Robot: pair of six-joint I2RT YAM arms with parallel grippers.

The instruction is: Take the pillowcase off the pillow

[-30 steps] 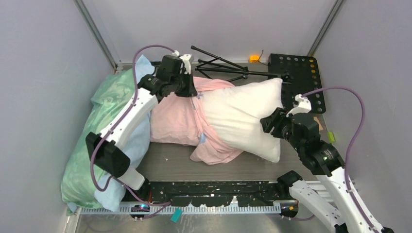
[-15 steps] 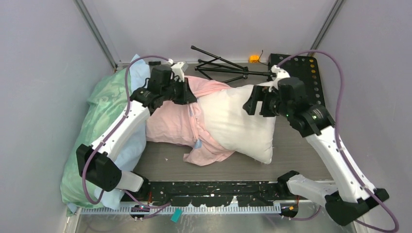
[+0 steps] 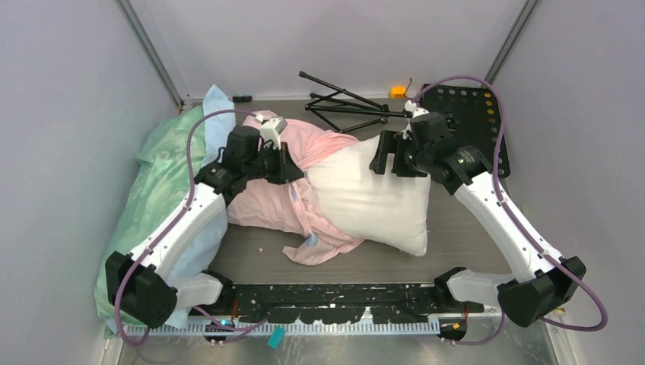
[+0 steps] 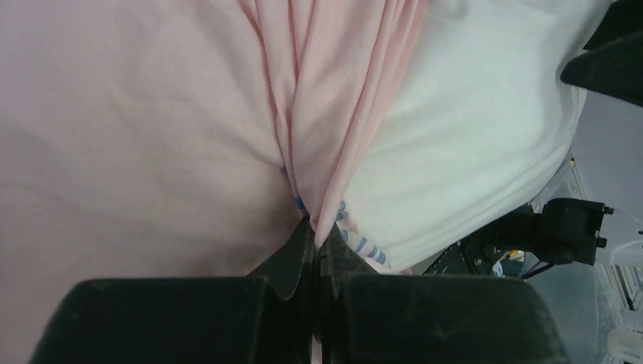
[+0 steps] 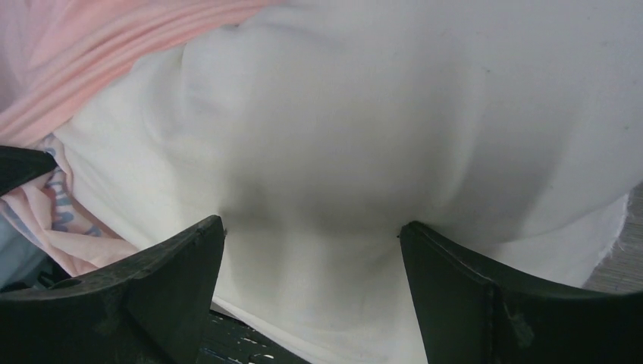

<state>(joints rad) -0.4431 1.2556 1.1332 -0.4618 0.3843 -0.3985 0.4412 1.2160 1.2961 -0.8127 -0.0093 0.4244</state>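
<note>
The white pillow lies across the table's middle, its right half bare. The pale pink pillowcase is bunched over its left half, with a loose flap at the front. My left gripper is shut on a fold of the pillowcase at the bunched edge; the blue lettering shows beside the fingers. My right gripper is open, its fingertips pressed against the pillow's far right top, with pillow bulging between the jaws.
Mint green and light blue bedding is piled along the left side. A folded black tripod and a black perforated plate lie at the back. A black rail runs along the near edge. Grey walls enclose the table.
My right arm swung from the pillow's right front up to its far top edge and set its open jaws against it. My left gripper pulled the pillowcase toward the front, the pillow shifting with it.
</note>
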